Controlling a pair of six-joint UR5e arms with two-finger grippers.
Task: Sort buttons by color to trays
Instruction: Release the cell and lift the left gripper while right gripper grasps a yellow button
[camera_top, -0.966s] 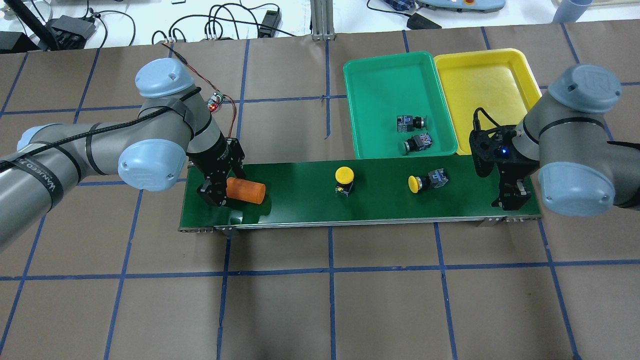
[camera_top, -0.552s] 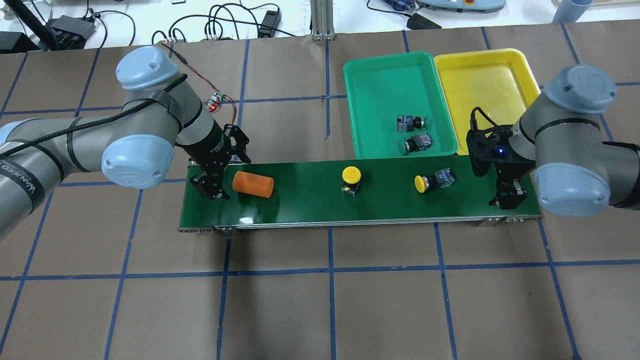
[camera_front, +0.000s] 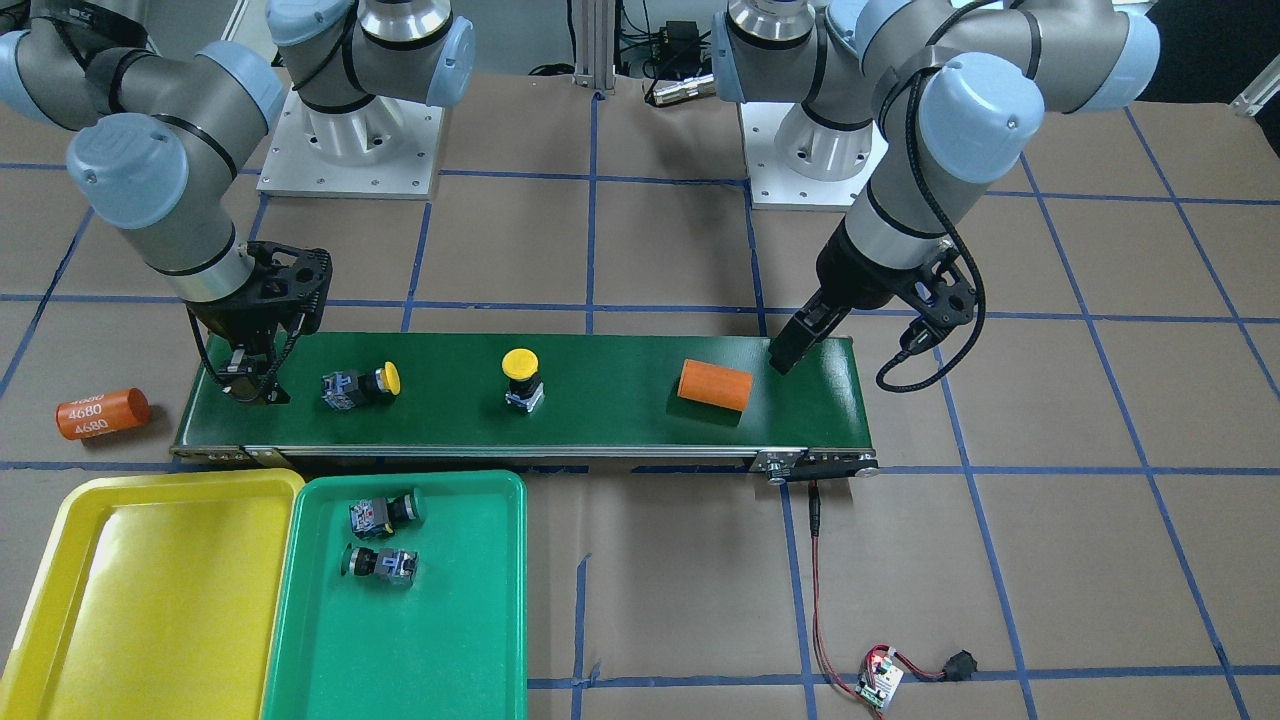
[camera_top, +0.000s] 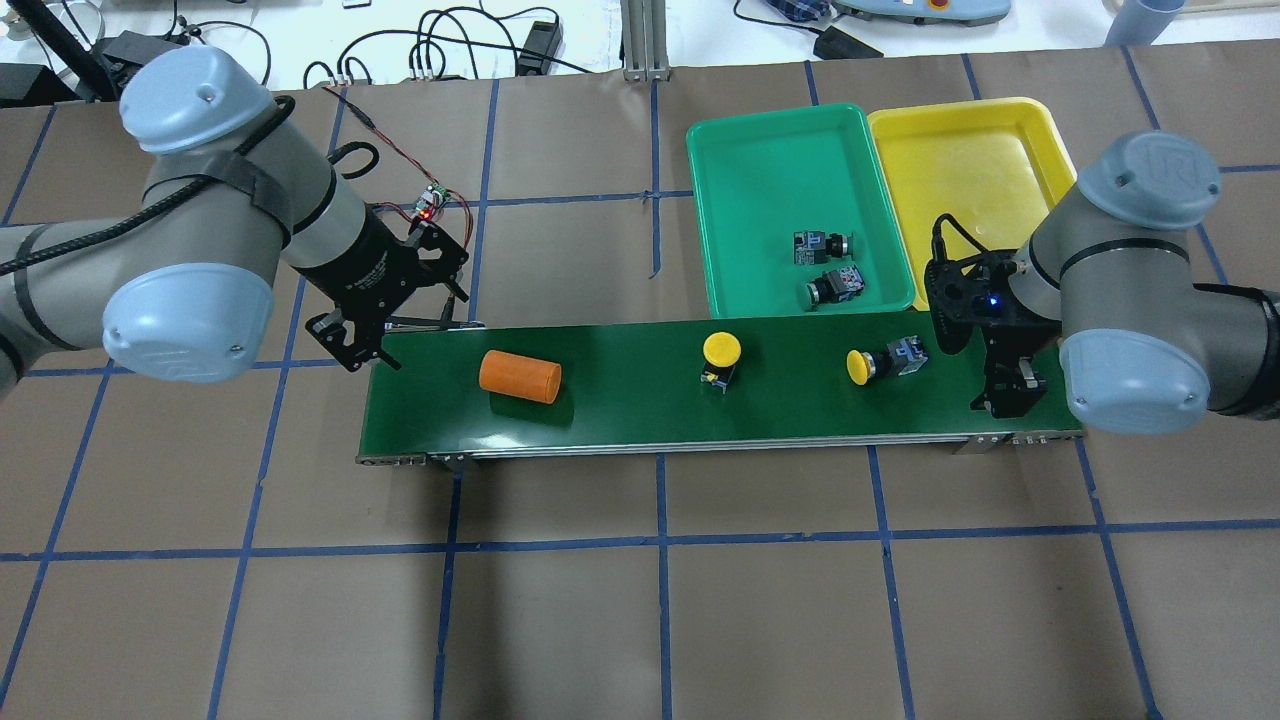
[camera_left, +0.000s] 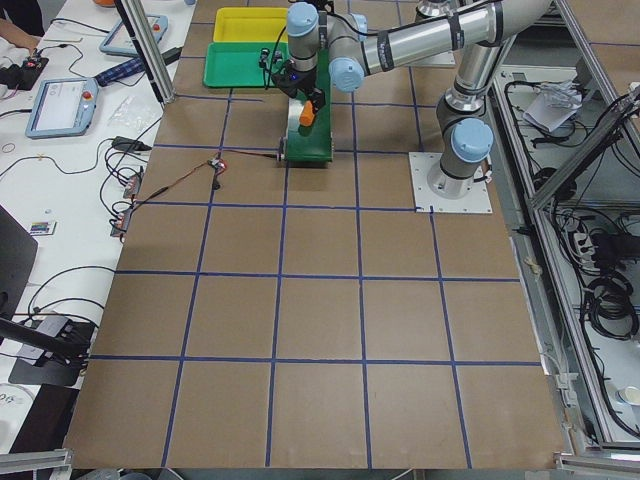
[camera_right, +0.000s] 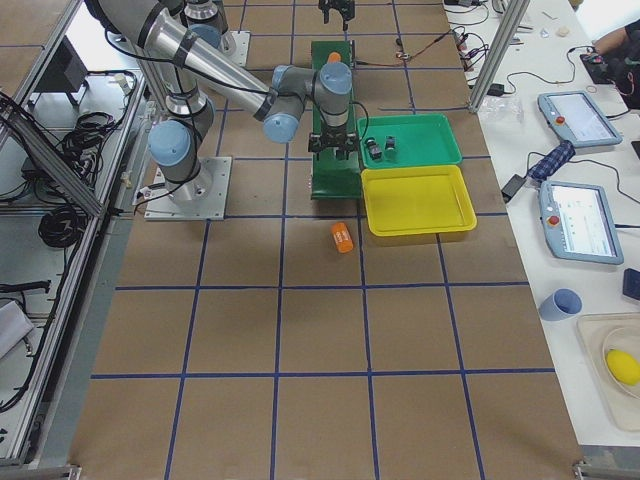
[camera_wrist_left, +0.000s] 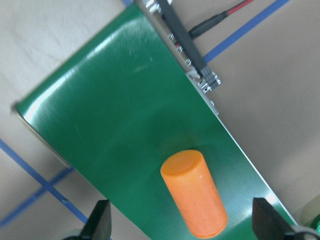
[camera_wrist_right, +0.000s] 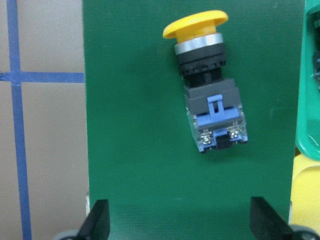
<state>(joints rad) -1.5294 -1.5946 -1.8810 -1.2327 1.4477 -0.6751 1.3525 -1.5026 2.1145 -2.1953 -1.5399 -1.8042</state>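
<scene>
We look down on a green conveyor belt (camera_top: 620, 415). Two yellow buttons (camera_top: 881, 364) sit on it toward 3 o'clock, the nearer one just beside the right gripper (camera_top: 1008, 392), whose fingers are spread and empty. At the belt's 9 o'clock end is the left gripper (camera_front: 790, 345), likewise spread and empty, near an orange cylinder (camera_top: 520, 377). Two green buttons (camera_top: 822, 245) lie in the green tray (camera_top: 760, 116) at 1 o'clock, and the yellow tray (camera_top: 975, 150) touches its 3 o'clock side.

Orange cylinder (camera_front: 102, 413) beside the conveyor belt (camera_front: 600, 400), white "4680" repeated along its side
</scene>
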